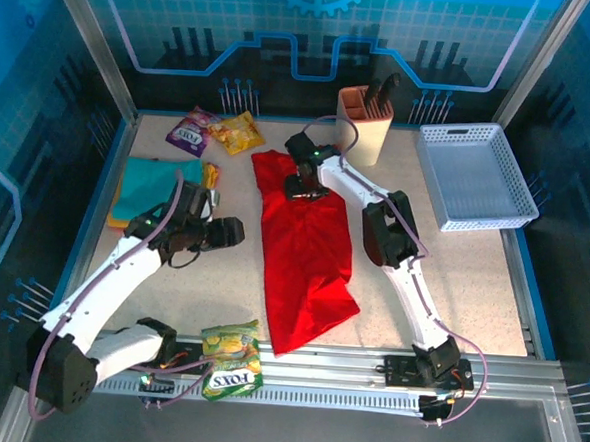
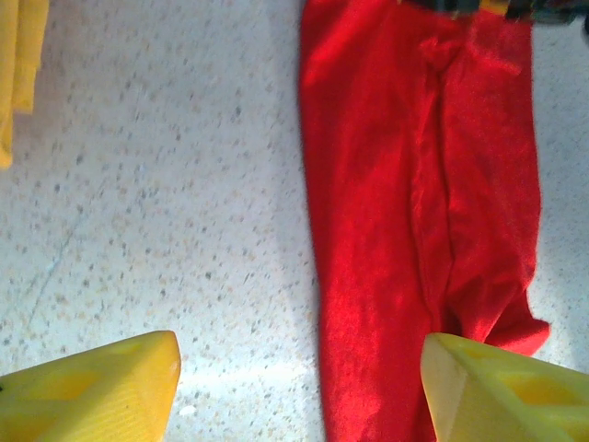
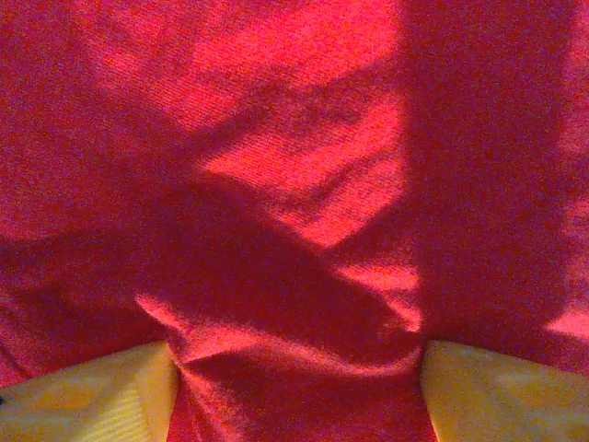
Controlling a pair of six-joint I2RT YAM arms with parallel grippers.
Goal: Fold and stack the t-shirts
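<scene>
Left claw hangs over bare table just beside the left side of the red shirt. Its yellow fingers are spread wide with nothing between them. Right claw is down over the far end of that shirt, and its fingers are also wide apart. A raised wrinkle of red cloth runs between them, but they are not closed on it. Whether the tips press into the cloth I cannot tell.

The red shirt lies in the middle of the table, folded into a long strip running from the far side toward the near edge and broadening at its near end. A folded teal shirt sits by the left edge on top of an orange-yellow shirt, whose rim peeks out beneath it.

A purple snack packet and a yellow snack packet lie close together near the far left corner. A green snack packet rests at the near edge between the arm bases. A white basket occupies the far right corner, and a tan knife block stands at the far edge.
</scene>
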